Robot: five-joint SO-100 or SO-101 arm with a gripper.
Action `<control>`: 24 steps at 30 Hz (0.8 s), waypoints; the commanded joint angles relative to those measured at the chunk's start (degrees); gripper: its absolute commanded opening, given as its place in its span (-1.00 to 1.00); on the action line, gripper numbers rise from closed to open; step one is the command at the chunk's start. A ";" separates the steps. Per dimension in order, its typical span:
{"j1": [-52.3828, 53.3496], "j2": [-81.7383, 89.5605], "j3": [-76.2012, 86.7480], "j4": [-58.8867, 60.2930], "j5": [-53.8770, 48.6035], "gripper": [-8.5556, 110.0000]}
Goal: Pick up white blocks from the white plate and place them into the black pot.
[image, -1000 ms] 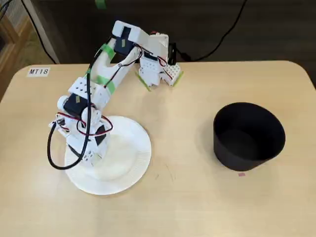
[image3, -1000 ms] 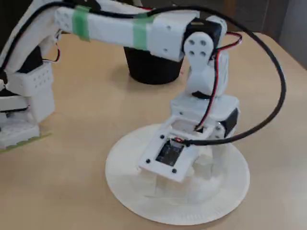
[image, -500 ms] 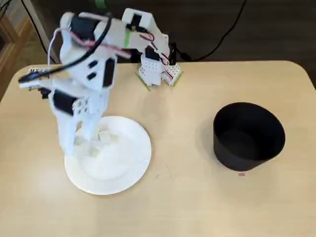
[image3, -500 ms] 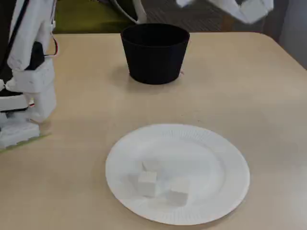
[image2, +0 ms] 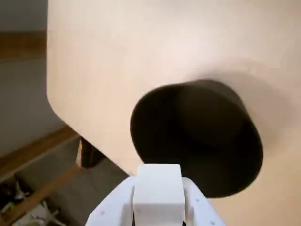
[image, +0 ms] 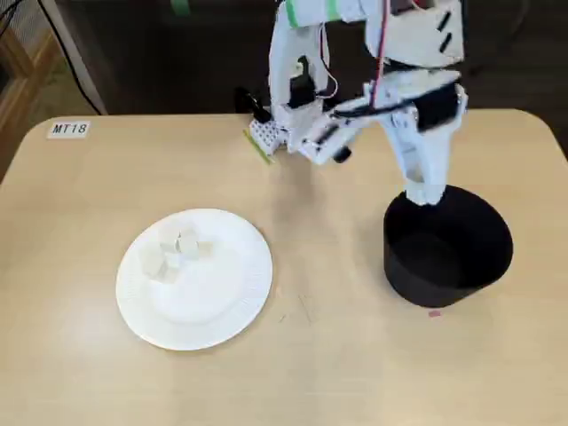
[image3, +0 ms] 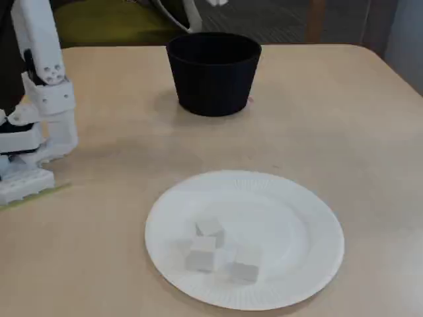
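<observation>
Hanging over the pot, the gripper is seen above the pot's back rim in a fixed view. One block is held between the two fingers, which are pressed against its sides in the wrist view. The held block is up in the air, above the near edge of the pot's dark mouth. Nothing can be made out inside the pot, because it is too dark.

The plate is set on the table, well apart from the pot, on the left in that fixed view. A few more blocks are left on the plate, bunched close together near its upper left part. In the other fixed view, three blocks are seen on the plate, and they are touching or nearly touching each other. The pot is seen far behind the plate there.

The arm's base is fixed at the back edge of the table. A small label is stuck near the table's back left corner. A tiny pink mark is seen on the table just in front of the pot.
</observation>
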 commanded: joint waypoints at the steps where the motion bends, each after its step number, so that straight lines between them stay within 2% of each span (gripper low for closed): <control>1: -3.96 -2.72 0.09 -1.32 0.44 -0.90; 13: -3.25 -14.50 0.09 -6.24 0.09 -0.90; 19: -2.64 -14.50 0.09 -5.45 -0.35 -0.53; 24: -2.20 -14.50 0.09 -4.66 0.18 -0.56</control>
